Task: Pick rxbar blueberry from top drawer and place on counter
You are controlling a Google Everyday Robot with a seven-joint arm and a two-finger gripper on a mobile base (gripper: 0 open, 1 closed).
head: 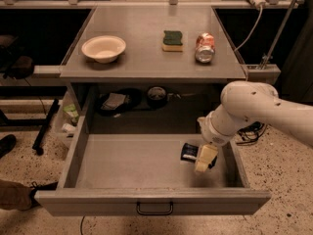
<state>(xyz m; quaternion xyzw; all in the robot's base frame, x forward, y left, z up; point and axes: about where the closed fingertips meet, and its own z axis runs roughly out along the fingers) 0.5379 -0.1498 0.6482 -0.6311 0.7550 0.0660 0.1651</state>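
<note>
So the top drawer (122,165) is pulled all the way out, and the rxbar blueberry (189,152) is lying flat on the drawer floor, over toward the drawer's right wall and roughly midway between its front panel and its back. The end effector (205,159) is down inside the drawer too, right at the bar's right end and overlapping it from this angle. Honestly can't tell if it's clamped on the bar or just sitting against it. The white arm (254,106) reaches in over the drawer's right wall.

The drawer's front panel has 1 dark handle (154,208) in the middle. Above and behind the drawer is the grey tabletop (142,62) with 3 things on it: a cream bowl (103,48) over the drawer's left side, a green-and-yellow sponge (172,39) over its middle-right, and a red-and-white can (205,47) on its side above the drawer's right end.
</note>
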